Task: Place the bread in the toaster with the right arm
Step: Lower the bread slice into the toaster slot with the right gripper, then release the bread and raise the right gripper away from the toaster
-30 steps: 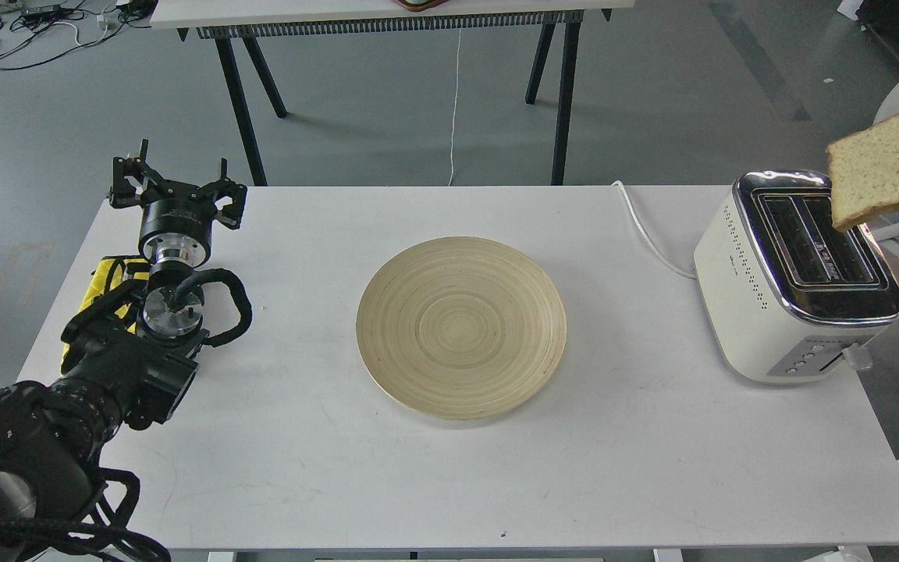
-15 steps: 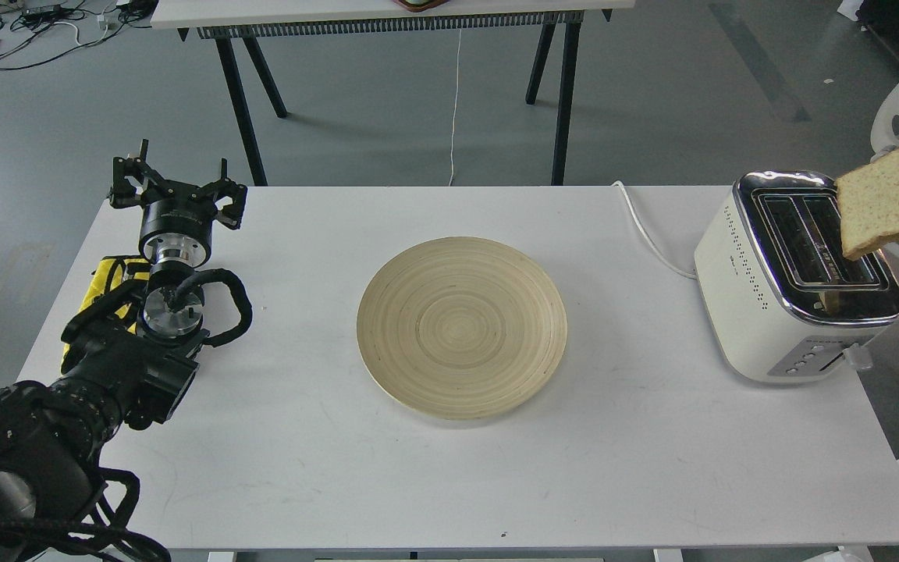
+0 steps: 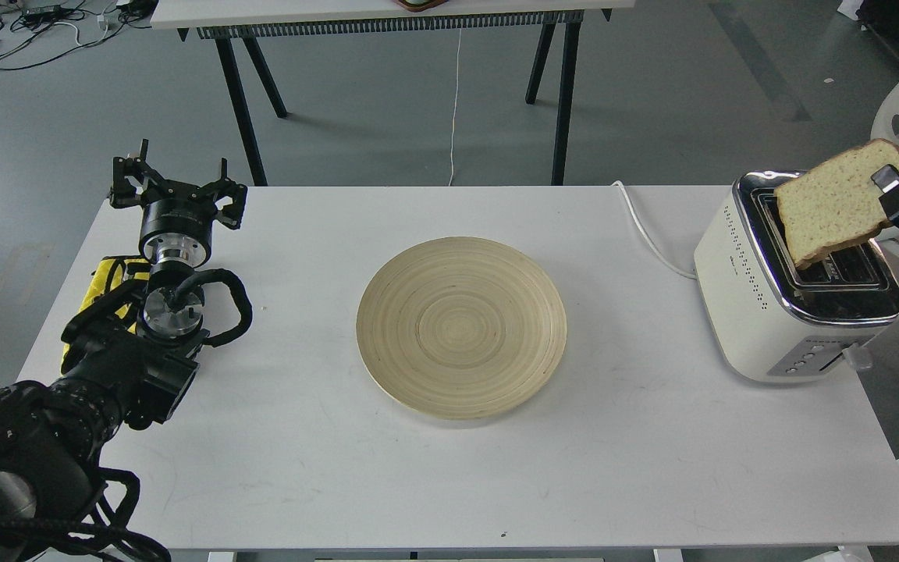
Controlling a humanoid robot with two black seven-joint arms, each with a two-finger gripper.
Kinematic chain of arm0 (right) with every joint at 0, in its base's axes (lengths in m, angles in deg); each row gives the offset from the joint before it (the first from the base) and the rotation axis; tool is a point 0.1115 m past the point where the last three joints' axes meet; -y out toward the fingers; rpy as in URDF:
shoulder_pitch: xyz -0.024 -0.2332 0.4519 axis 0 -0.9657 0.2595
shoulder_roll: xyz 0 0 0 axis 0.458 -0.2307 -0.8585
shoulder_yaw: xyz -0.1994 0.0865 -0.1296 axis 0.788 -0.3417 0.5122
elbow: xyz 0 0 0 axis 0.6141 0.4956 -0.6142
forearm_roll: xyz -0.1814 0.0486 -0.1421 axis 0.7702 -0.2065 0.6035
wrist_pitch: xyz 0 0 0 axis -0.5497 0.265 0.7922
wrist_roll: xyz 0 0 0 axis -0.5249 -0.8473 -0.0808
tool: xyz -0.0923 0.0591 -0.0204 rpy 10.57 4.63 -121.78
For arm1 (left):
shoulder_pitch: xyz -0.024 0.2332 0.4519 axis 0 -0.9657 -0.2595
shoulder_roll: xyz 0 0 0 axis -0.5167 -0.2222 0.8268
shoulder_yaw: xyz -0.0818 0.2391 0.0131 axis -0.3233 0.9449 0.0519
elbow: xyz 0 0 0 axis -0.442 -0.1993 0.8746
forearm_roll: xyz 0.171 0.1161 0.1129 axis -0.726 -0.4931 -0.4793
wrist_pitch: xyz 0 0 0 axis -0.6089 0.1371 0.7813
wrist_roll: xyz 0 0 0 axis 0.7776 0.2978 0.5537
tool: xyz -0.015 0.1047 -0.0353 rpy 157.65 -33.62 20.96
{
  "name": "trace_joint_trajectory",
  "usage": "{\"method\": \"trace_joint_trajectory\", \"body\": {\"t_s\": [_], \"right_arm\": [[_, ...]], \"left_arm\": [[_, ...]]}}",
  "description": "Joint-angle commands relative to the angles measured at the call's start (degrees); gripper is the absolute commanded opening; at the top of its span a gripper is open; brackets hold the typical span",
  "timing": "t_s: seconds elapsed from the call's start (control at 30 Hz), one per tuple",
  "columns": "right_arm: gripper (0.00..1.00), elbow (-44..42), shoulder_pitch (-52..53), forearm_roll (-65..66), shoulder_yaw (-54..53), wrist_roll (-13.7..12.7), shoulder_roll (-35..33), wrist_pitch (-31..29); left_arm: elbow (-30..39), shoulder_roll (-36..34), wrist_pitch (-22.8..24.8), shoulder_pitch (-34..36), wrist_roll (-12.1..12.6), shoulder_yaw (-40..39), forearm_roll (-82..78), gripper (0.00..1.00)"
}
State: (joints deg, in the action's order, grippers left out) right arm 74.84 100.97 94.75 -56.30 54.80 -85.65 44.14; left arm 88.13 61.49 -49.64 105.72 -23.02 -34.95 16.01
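The bread (image 3: 828, 209) hangs in the air over the toaster (image 3: 793, 281), pinched at its right edge by the right gripper (image 3: 896, 197), which comes in from the right side of the view with only its dark fingers and part of its body showing. The gripper is clamped on the slice's crust edge — a hold that leaves the lower part of the slice free to go down first. The slice sits tilted, its face turned toward the camera and its lower left corner dipping toward the chrome top, over the left slot as seen from here; whether that corner already touches the toaster cannot be told.

The toaster stands at the right end of the white worktop (image 3: 449, 484), slots up and running near to far, lever and buttons on its near end, its cord trailing off to the far left. By my reading, the slice is not yet aligned: it would need to turn more upright and parallel to a slot before lowering, or it risks catching on the chrome rim.

The bamboo plate (image 3: 461, 328) in the middle of the worktop is bare, which fits the bread having been its load. The left gripper (image 3: 178, 191) rests at the far left with its fingers spread apart and holding nothing — parked out of the way, its arm lying over a yellow object (image 3: 106, 285).
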Motion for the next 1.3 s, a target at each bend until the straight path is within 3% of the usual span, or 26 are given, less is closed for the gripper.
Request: {"method": "trace_joint_trajectory", "body": {"t_s": [0.0, 0.33, 0.5, 0.53, 0.63, 0.7, 0.73, 0.83, 1.13, 1.27], "right_arm": [[0.02, -0.03, 0.10, 0.00, 1.21, 0.00, 0.16, 0.00], [0.04, -2.58, 0.18, 0.00, 1.92, 0.00, 1.91, 0.00], [0.13, -4.69, 0.18, -0.09, 2.09, 0.00, 3.93, 0.00], [0.20, -5.04, 0.18, -0.09, 2.09, 0.00, 4.46, 0.00], [0.62, -6.10, 0.27, -0.27, 2.00, 0.00, 6.31, 0.00], [0.86, -6.01, 0.36, -0.62, 1.92, 0.00, 6.92, 0.00], [0.88, -5.84, 0.36, -0.79, 1.83, 0.00, 7.01, 0.00], [0.93, -5.75, 0.36, -0.88, 1.57, 0.00, 7.01, 0.00], [0.94, -1.89, 3.69, -2.02, -0.62, 0.00, 6.31, 0.00], [0.94, 2.60, 3.87, -11.14, -7.12, 0.00, 4.91, -5.83]], "left_arm": [[-0.05, 0.00, 0.00, 0.02, 0.00, 0.00, 0.00, 1.00], [-0.05, 0.00, 0.00, 0.02, 0.00, 0.00, 0.00, 1.00], [0.04, 0.00, 0.00, 0.02, 0.00, 0.00, 0.00, 1.00], [-0.05, 0.00, 0.00, 0.02, 0.00, 0.00, 0.00, 1.00], [0.04, 0.00, 0.00, -0.07, 0.00, 0.00, 0.00, 1.00], [0.04, 0.00, 0.00, 0.02, 0.00, 0.00, 0.00, 1.00], [0.04, 0.00, 0.00, 0.02, 0.00, 0.00, 0.00, 1.00], [-0.05, 0.00, 0.00, 0.02, 0.00, 0.00, 0.00, 1.00], [0.04, 0.00, 0.00, -0.07, 0.00, 0.00, 0.00, 1.00], [-0.05, 0.00, 0.00, 0.02, 0.00, 0.00, 0.00, 1.00]]}}
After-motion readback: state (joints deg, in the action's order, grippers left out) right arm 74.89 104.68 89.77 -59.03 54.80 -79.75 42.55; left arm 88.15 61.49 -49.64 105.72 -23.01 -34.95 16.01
